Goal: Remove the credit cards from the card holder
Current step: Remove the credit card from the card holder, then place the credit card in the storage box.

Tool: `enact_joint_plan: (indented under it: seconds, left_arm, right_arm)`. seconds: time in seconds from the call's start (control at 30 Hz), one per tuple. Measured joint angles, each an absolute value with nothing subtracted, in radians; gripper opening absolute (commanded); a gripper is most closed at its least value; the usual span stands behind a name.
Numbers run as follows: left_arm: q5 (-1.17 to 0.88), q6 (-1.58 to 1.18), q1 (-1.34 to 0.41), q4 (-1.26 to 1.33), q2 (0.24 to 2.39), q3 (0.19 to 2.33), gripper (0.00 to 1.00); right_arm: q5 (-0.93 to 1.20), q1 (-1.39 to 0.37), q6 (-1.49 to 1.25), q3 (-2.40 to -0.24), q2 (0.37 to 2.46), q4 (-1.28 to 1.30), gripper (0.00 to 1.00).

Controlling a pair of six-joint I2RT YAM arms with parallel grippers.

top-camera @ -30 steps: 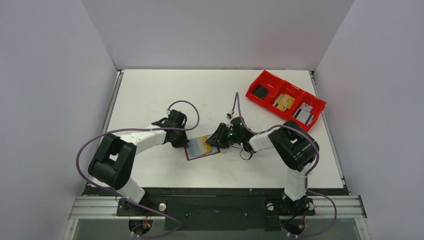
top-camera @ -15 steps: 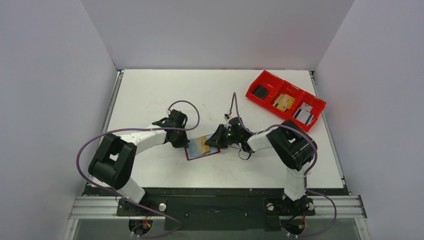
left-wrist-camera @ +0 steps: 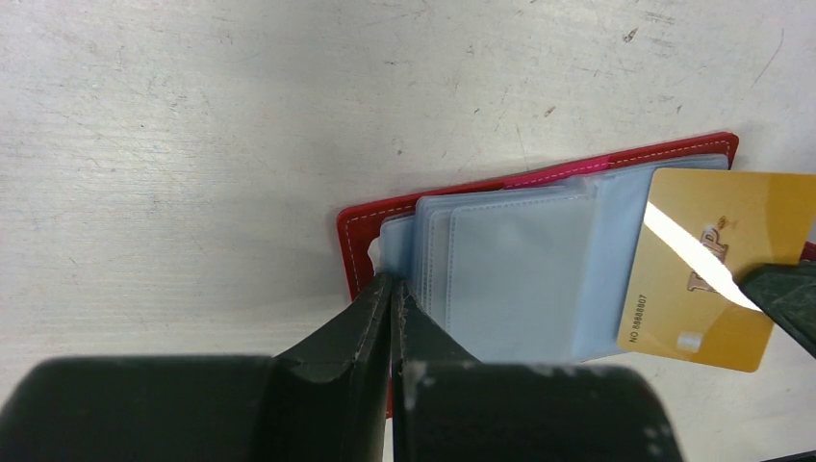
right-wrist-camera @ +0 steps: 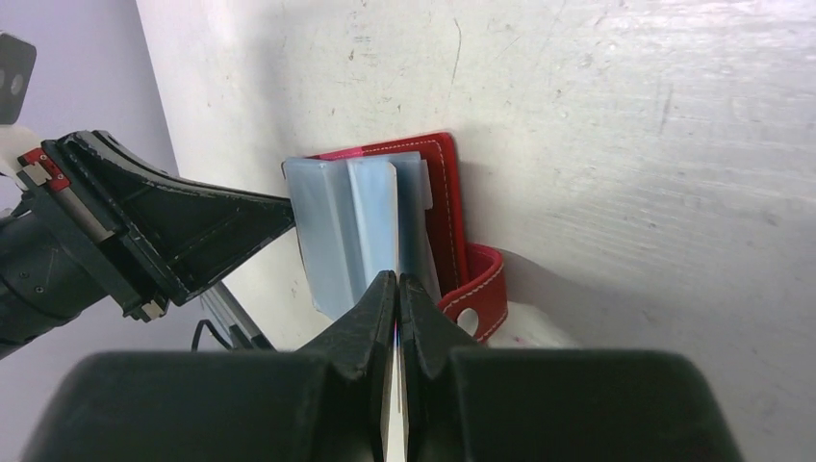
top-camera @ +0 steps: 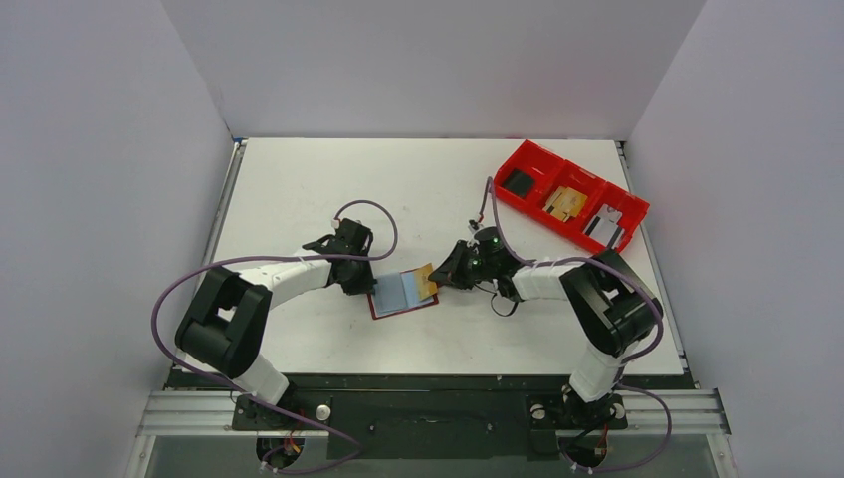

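Note:
The dark red card holder point(top-camera: 390, 308) lies open on the white table, its pale blue sleeves point(left-wrist-camera: 520, 269) facing up. My left gripper point(top-camera: 370, 283) is shut on the holder's left edge point(left-wrist-camera: 358, 250) and pins it there. My right gripper point(top-camera: 444, 280) is shut on a gold credit card point(top-camera: 426, 282). The card is held tilted over the holder's right edge point(left-wrist-camera: 707, 265). In the right wrist view the card shows edge-on between the fingers point(right-wrist-camera: 397, 289), with the holder point(right-wrist-camera: 445, 207) beyond. No other cards show in the sleeves.
A bright red three-compartment bin point(top-camera: 587, 175) with small items stands at the back right of the table. Grey walls enclose the table on the left, back and right. The holder's strap point(right-wrist-camera: 478, 289) curls up beside my right fingers.
My right gripper has pulled back to the right with the gold card, which has slid out over the holder's right edge and uncovered the blue sleeves. The left gripper has not moved.

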State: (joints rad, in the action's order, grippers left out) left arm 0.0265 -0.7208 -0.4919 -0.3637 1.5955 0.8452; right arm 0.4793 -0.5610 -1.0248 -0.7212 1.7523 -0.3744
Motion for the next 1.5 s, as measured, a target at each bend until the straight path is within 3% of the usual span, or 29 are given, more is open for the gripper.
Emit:
enact_joint_plan:
  seconds: [0.27,0.33,0.4,0.47,0.9,1.17,1.5]
  left_arm:
    - [0.032,-0.702,-0.498,-0.375,1.581,0.842,0.0]
    - [0.034,-0.693,-0.499,-0.402,1.571,0.844,0.07]
    - [0.036,-0.682,-0.503,-0.442,1.558,0.856,0.25]
    - [0.036,-0.669,-0.509,-0.479,1.538,0.881,0.33]
    - [-0.013,-0.613,-0.548,-0.513,1.408,1.047,0.49]
    - [-0.056,-0.582,-0.556,-0.542,1.407,1.084,0.55]
    - [-0.065,-0.564,-0.556,-0.588,1.435,1.134,0.58]
  right_arm:
    - [0.439,-0.545,-0.993,-0.718,1.637,-0.255,0.0]
    - [0.422,-0.54,-0.983,-0.718,1.592,-0.216,0.0]
    - [0.402,-0.528,-0.976,-0.718,1.539,-0.173,0.0]
    - [0.381,-0.509,-0.972,-0.719,1.492,-0.131,0.0]
    - [0.176,-0.213,-0.902,-0.864,1.294,0.191,0.0]
    - [0.063,0.01,-0.851,-1.107,1.446,0.294,0.0]
    - [-0.114,0.065,-0.751,-1.464,1.821,0.453,0.0]
